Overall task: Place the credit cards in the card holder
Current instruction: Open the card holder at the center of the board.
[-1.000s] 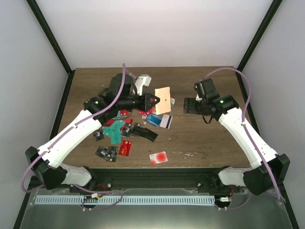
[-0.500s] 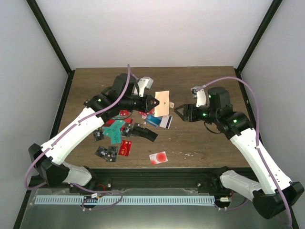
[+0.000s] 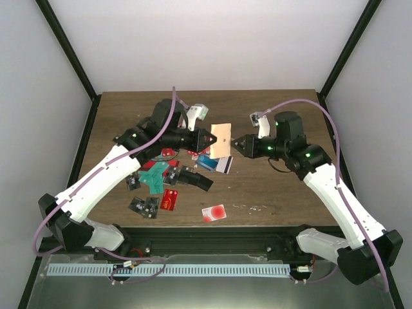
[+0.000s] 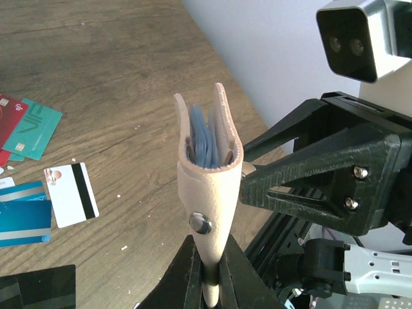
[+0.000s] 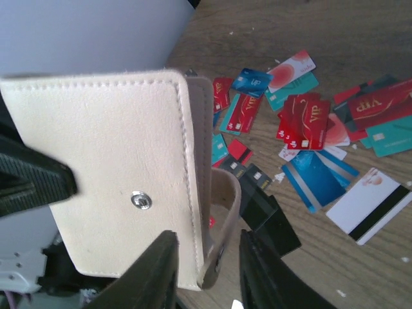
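My left gripper [image 3: 207, 138] is shut on the lower end of the tan card holder [image 3: 221, 138] and holds it above the table, on edge. In the left wrist view the card holder [image 4: 207, 161] gapes at the top with bluish clear plastic sleeves inside, above my left gripper [image 4: 211, 261]. My right gripper [image 3: 237, 145] is at the holder's right edge. In the right wrist view its fingers [image 5: 158, 270] straddle the card holder [image 5: 109, 167] corner and the hanging snap tab [image 5: 222, 254], with gaps on both sides. Loose credit cards [image 3: 161, 177] lie on the table below.
A white card with a red circle [image 3: 214, 212] lies alone near the front edge. Black cards [image 3: 193, 178] and a blue and a white striped card [image 3: 217, 163] lie under the held holder. Red VIP cards [image 5: 306, 119] spread across the wooden table [image 3: 283, 193].
My right arm has swung left to the holder, and its jaws have narrowed around the holder's edge and tab. My left arm has kept the holder almost still.
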Robot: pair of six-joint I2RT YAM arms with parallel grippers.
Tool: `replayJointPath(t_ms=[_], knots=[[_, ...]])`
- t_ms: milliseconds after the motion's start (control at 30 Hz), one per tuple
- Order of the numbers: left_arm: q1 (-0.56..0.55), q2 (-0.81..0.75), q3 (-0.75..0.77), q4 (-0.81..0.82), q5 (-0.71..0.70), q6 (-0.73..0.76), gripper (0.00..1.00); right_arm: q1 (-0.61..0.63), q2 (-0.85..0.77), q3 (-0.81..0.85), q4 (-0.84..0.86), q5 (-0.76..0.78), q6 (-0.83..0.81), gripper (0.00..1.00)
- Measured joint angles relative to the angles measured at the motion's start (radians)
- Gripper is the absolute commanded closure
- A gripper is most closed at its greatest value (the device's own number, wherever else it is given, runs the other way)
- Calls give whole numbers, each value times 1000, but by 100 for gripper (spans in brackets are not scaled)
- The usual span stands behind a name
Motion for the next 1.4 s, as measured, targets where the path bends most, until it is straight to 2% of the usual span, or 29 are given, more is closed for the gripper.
replayJointPath(t_ms=[233, 567, 767, 900, 1033, 1167, 1267, 1400], knots=[[0, 0, 0, 8, 8, 0, 96, 1, 7, -6, 29, -4, 12, 99], [0, 7, -40, 40, 40, -5, 96, 1, -8, -76, 22, 31, 21, 99], [0, 37, -215, 159, 92, -38, 96, 1, -27, -175, 8, 41, 77, 99], [0, 124, -340, 270, 145, -76, 96, 1, -27, -278, 9, 27, 136, 99], [0, 260, -372, 346, 206, -100, 95, 1, 1, -344, 6, 18, 185, 99], [0, 380, -372, 398, 238, -109, 81, 1, 43, -351, -3, 21, 201, 99], [0, 415, -372, 409, 233, -114, 63, 1, 52, -351, -11, 26, 200, 99], [0, 442, -372, 401, 203, -108, 48, 1, 52, -351, -25, 32, 193, 99]])
